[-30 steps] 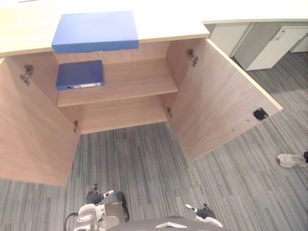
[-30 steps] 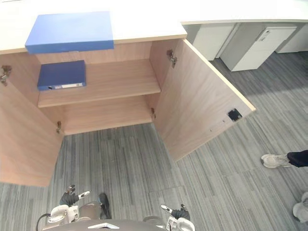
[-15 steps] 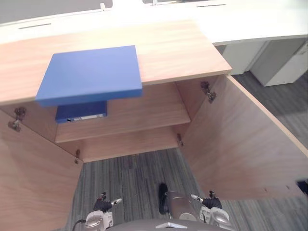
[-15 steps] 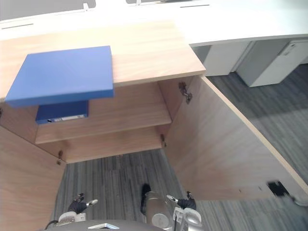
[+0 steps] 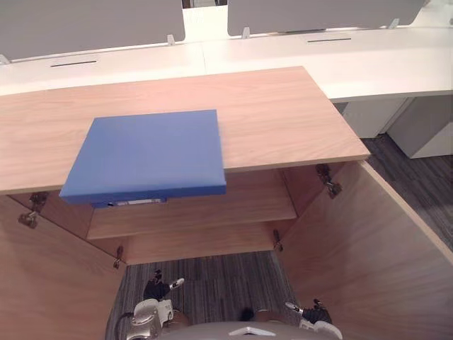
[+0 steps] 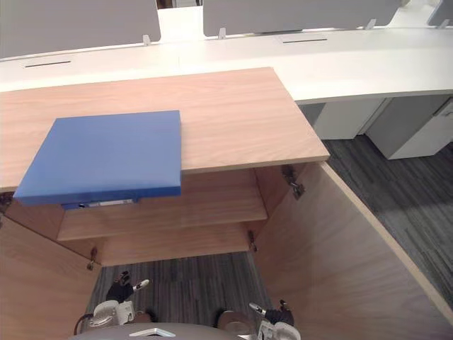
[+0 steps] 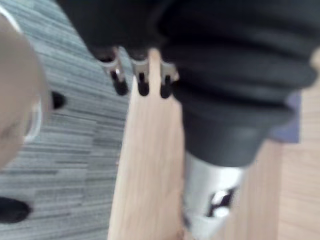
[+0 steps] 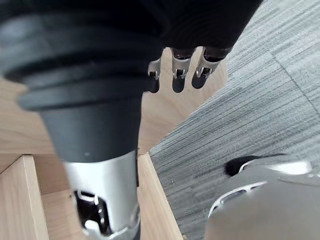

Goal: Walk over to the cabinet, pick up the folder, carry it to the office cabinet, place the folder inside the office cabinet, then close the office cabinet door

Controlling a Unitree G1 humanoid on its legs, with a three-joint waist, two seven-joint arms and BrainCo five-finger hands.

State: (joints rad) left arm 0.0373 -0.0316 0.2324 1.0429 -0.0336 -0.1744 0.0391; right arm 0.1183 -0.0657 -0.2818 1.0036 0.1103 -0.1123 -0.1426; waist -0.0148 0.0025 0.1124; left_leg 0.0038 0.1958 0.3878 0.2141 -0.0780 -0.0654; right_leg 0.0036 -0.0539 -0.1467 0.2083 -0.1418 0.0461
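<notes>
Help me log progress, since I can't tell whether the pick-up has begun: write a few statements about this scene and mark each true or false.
1. The blue folder lies flat on top of the cabinet, overhanging its front edge. True.
2. The left hand grips the folder. False: it hangs low above the carpet, fingers relaxed, holding nothing.
3. The right hand is empty. True.
4. Both cabinet doors are shut. False: the left door and the right door stand open.
</notes>
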